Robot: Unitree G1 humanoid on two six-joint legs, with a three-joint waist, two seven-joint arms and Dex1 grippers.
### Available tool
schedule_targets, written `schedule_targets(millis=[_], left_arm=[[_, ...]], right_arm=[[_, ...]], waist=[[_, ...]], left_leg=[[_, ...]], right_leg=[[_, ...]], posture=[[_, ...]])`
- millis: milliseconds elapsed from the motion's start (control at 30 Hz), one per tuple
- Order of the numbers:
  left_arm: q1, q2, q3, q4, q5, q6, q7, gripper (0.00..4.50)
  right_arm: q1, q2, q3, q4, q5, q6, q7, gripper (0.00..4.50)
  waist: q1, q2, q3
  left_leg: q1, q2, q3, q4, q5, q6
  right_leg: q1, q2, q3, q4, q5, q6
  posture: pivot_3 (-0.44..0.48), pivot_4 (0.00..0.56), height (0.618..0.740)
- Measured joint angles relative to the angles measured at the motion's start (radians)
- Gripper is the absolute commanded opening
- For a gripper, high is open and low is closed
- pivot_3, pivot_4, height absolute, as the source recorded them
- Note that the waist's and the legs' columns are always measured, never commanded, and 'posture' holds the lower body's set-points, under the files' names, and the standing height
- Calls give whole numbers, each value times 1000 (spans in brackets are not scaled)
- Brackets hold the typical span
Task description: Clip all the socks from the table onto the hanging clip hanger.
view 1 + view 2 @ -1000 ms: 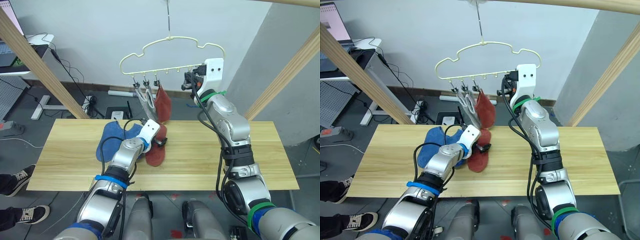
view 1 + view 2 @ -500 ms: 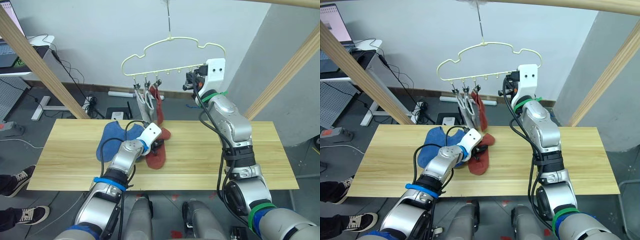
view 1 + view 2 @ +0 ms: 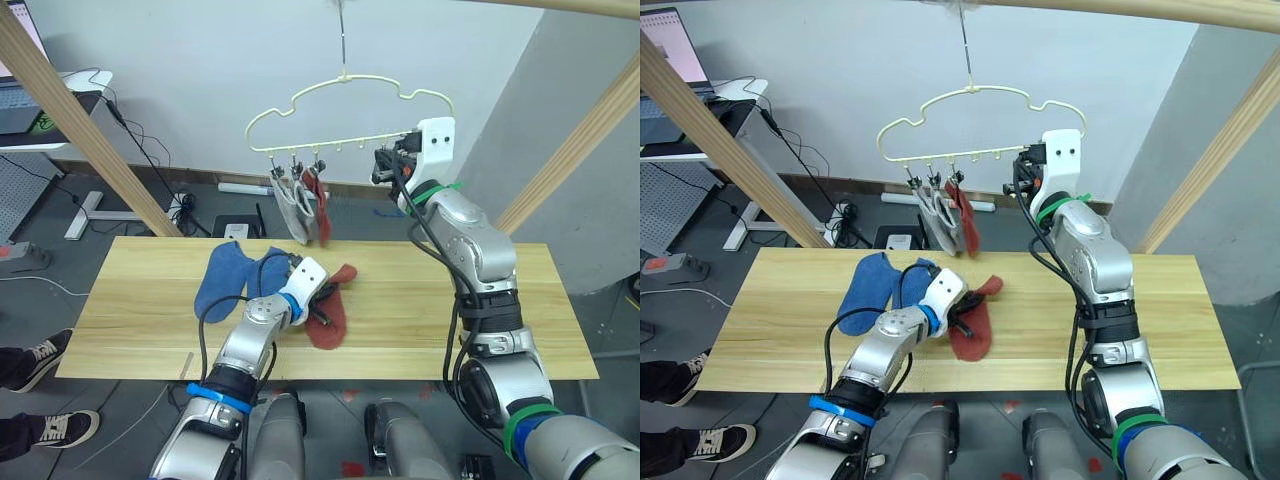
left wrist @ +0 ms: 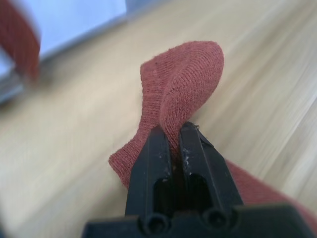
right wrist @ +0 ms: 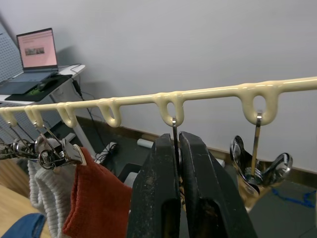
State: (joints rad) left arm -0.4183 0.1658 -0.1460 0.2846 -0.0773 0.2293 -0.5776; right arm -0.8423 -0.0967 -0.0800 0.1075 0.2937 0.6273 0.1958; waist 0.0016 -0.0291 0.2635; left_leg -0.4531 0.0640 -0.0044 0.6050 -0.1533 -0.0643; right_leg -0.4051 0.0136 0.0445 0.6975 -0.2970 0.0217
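- Left wrist view shows my left tool (image 4: 173,136) clenched on a fold of the rust-red sock (image 4: 181,84), which lies on the worktop (image 3: 150,310).
- My right tool (image 5: 177,144) is pinched on a clip wire of the clip hanger (image 3: 350,85).
- Two grey socks (image 3: 291,205) and one red sock (image 3: 318,205) hang at 9 o'clock of the right tool.
- Two blue socks (image 3: 222,275) lie at 10 o'clock of the left tool.

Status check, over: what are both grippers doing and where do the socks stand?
Left gripper shut on rust-red sock on table. Right gripper shut on clip of clip hanger. Three socks hung; two blue socks left. Nothing in the way.
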Motion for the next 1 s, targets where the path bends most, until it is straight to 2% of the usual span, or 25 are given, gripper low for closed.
schedule_targets(millis=[233, 600, 1000], left_arm=[[21, -43, 37, -122, -47, -137, 1, 35], [23, -60, 35, -121, -49, -259, 29, 35], [-21, -77, 37, -85, -48, -301, 68, 35]], right_arm=[[-50, -8, -106, -33, 129, 211, -22, 0], [-148, -10, -295, -24, 328, 530, -113, 0], [-157, 24, -334, -42, 401, 625, -182, 0]], waist=[[-1, 0, 0], [-1, 0, 0], [-2, 0, 0]], left_leg=[[0, 0, 0, 0, 0, 0], [-1, 0, 0, 0, 0, 1], [-1, 0, 0, 0, 0, 1]], right_leg=[[0, 0, 0, 0, 0, 0], [0, 0, 0, 0, 0, 0], [0, 1, 0, -1, 0, 0]], posture=[[50, 229, 740], [43, 250, 740], [39, 257, 740]])
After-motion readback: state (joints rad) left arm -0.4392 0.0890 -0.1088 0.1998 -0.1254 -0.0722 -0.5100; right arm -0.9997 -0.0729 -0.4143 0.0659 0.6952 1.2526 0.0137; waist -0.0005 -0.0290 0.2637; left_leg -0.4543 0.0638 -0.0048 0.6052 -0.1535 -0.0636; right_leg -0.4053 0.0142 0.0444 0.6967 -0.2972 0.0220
